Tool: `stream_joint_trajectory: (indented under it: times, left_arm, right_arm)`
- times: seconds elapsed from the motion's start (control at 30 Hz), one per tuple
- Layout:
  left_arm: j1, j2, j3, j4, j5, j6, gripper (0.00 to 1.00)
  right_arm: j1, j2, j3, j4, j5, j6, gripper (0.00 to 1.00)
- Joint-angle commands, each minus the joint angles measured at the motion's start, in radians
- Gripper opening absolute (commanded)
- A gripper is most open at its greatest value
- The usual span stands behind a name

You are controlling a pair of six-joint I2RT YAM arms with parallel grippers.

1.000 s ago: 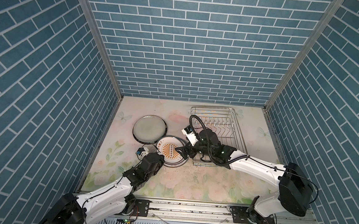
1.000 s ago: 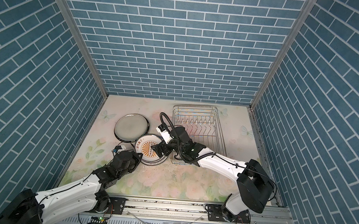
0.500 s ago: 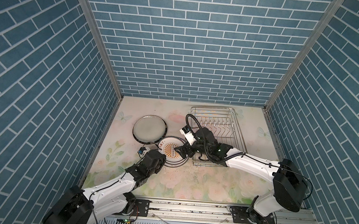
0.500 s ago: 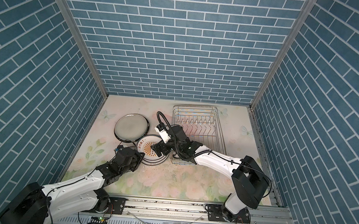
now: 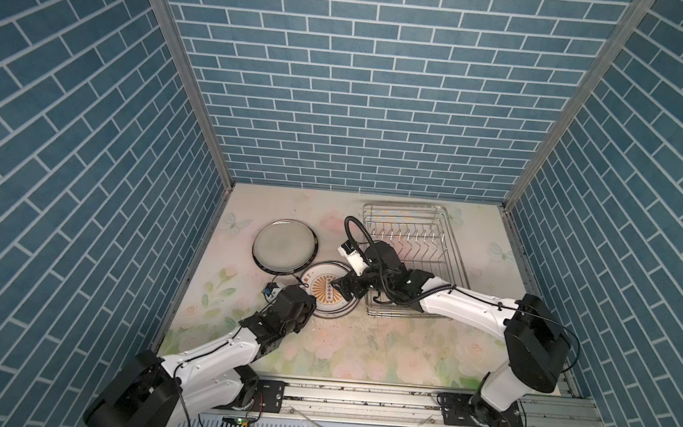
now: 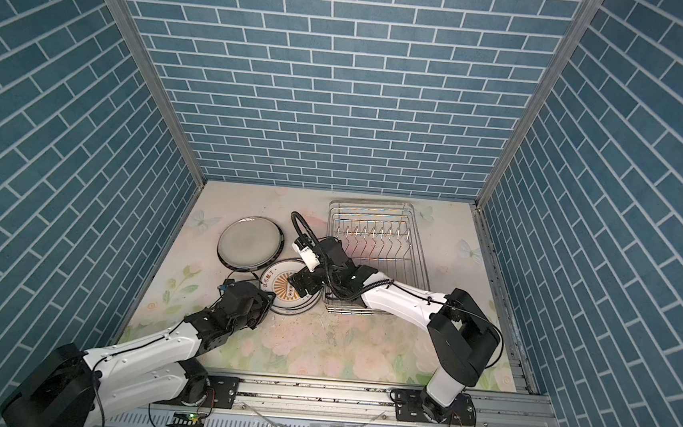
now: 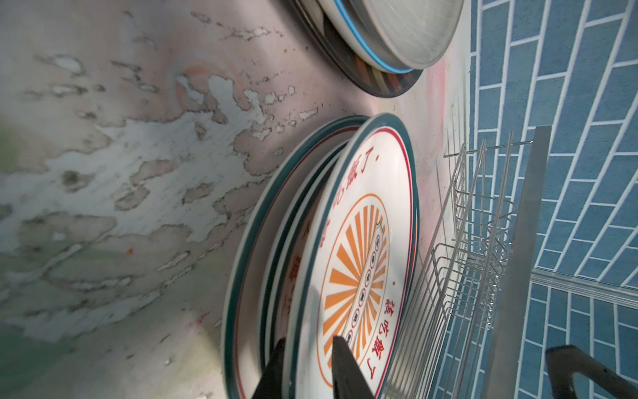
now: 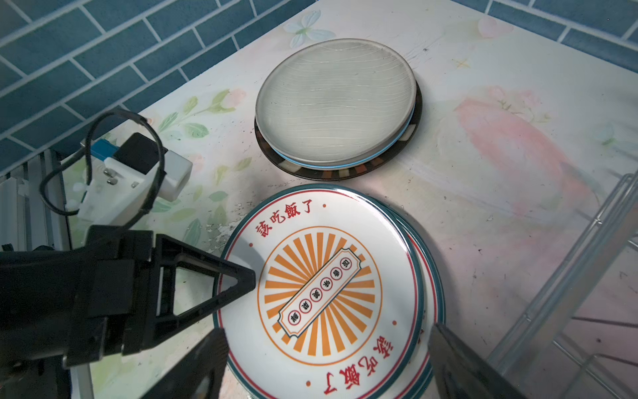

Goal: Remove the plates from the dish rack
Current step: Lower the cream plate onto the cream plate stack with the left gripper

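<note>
So the dish rack (image 5: pixel 458 253) is up against the back edge of the bench (image 5: pixel 362 349), toward the back right corner, no plates in it. All the plates are out: a grey stack (image 5: pixel 284 246) near the left edge, and a sunburst stack (image 5: pixel 318 281) mid-bench, just beside the rack's front left corner and barely apart from the grey one. The whole strip along the front edge is open room.

The left end effector (image 7: pixel 309 345) has its fingers a little apart, straddling the near rim of the top sunburst plate. Can't tell if it's actually pinching. The right end effector (image 8: pixel 326 330) is spread wide above the same stack, holding nothing.

Versus a second ago, the rack hasn't budged, but the top sunburst plate has shifted slightly right. The right arm's big joint has swung in a bit toward the middle.
</note>
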Motion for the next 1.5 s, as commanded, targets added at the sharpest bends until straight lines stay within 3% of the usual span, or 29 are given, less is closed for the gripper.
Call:
stream_joint_trajectory:
  times: [0.0,0.6,1.47]
  left_arm:
    - [0.008,0.001,0.020,-0.011,-0.009,0.005,0.28]
    - [0.008,-0.010,0.148,-0.281,-0.077,0.084,0.33]
    - [0.008,0.099,0.201,-0.299,-0.068,0.086,0.35]
  right_arm:
    - [0.004,-0.002,0.029,-0.010,0.020,-0.034,0.91]
    - [0.005,-0.018,0.022,-0.010,0.037,-0.034,0.91]
    - [0.005,-0.035,0.009,-0.011,0.039,-0.034,0.91]
